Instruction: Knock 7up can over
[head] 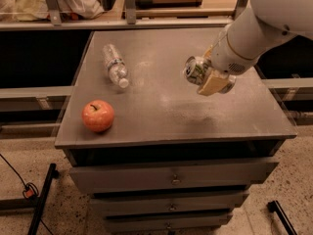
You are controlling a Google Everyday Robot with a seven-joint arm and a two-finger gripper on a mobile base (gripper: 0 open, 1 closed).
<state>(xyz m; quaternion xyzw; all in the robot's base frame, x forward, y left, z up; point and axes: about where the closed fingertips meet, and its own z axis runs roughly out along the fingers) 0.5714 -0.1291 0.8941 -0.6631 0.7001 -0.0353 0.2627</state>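
Observation:
The 7up can (pixel 196 69) is silver with its pull-tab top facing left. It is tipped on its side and sits above the grey tabletop (pixel 161 106), right of centre; a faint shadow lies on the table below it. My gripper (pixel 206 78), with tan fingers (pixel 214 83), is shut on the can from its right side. The white arm reaches in from the upper right.
A clear plastic water bottle (pixel 115 65) lies on its side at the table's back left. A red apple (pixel 98 115) sits near the front left edge. Drawers (pixel 172 180) are below the top. A shelf rail (pixel 127 21) runs behind.

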